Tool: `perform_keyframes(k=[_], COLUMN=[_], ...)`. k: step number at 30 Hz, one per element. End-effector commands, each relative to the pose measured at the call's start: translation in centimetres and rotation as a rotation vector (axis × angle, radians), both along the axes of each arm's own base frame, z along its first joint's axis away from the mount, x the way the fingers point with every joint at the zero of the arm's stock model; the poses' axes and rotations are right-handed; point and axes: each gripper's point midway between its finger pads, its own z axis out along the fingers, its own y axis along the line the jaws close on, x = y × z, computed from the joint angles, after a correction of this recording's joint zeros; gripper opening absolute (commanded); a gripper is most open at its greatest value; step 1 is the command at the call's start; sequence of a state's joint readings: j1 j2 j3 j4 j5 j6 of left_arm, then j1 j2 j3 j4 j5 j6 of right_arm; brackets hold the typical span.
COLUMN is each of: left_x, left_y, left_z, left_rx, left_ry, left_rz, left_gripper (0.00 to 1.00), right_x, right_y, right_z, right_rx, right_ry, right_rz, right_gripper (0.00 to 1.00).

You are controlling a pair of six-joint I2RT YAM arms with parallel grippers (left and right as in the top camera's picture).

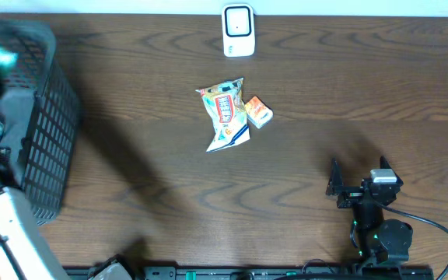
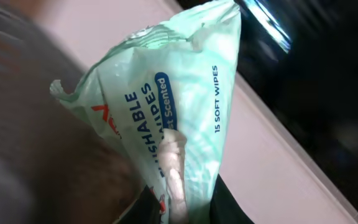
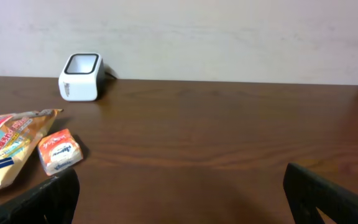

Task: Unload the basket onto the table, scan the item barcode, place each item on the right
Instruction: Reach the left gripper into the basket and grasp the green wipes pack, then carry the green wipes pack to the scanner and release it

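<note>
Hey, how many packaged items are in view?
3: yellow snack bag on the table, small orange packet beside it, green wipes pack in the left fingers. Grey basket may hide more.

Scanner (image 1: 238, 29) behind snack bag (image 1: 225, 114); box (image 1: 257, 111) just R; basket (image 1: 45, 132) far L.

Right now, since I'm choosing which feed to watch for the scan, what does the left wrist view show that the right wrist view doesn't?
Only the left wrist view: a mint-green pack of flushable wipes, pinched in the left gripper.
Only the right wrist view: the white scanner, a snack bag and a small orange packet on the wooden table, beyond the open right gripper.
Shared: no object appears in both; each view shows only its own gripper at the bottom edge.
</note>
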State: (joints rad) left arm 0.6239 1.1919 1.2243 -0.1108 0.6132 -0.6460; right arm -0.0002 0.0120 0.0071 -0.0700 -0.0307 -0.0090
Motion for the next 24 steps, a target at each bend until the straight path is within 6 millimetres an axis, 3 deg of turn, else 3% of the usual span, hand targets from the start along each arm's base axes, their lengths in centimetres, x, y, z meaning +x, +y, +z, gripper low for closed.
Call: perform_keyframes(k=[1, 3, 6, 10, 15, 18, 24], left_x=[1.1, 1.8, 2.6, 3.6, 4.5, 5.2, 6.8], left_y=[-7.5, -11.0, -14.6, -17.5, -23.2, -26.8, -34.9], left_z=[1.8, 1.5, 0.4, -3.8, -11.0, -14.1, -17.5], left_rx=[0.012, 0.072, 0.182, 0.274, 0.398, 0.412, 0.364], left_ry=[-0.045, -0.047, -0.027, 0.118, 0.32, 0.375, 0.355], left_rz=[-0.254, -0.351, -0.432, -0.445, -0.587, -0.668, -0.795], left_gripper=[0.07, 0.07, 0.07, 0.08, 0.07, 0.07, 0.07], right_x=[0.0, 0.0, 0.0, 0.0, 0.0, 0.0, 0.0], right_y=[-0.1, -0.1, -0.1, -0.1, -0.1, -0.1, -0.1], right_z=[-0.1, -0.1, -0.1, -0.1, -0.1, -0.1, -0.1], right_rx=[-0.007, -0.007, -0.007, -0.007, -0.007, -0.007, -0.007], right_ry=[0.002, 0.002, 0.002, 0.002, 0.002, 0.002, 0.002], right_rz=[-0.003, -0.003, -0.003, -0.003, -0.003, -0.003, -0.003], right_gripper=[0.99, 0.99, 0.99, 0.99, 0.99, 0.99, 0.99])
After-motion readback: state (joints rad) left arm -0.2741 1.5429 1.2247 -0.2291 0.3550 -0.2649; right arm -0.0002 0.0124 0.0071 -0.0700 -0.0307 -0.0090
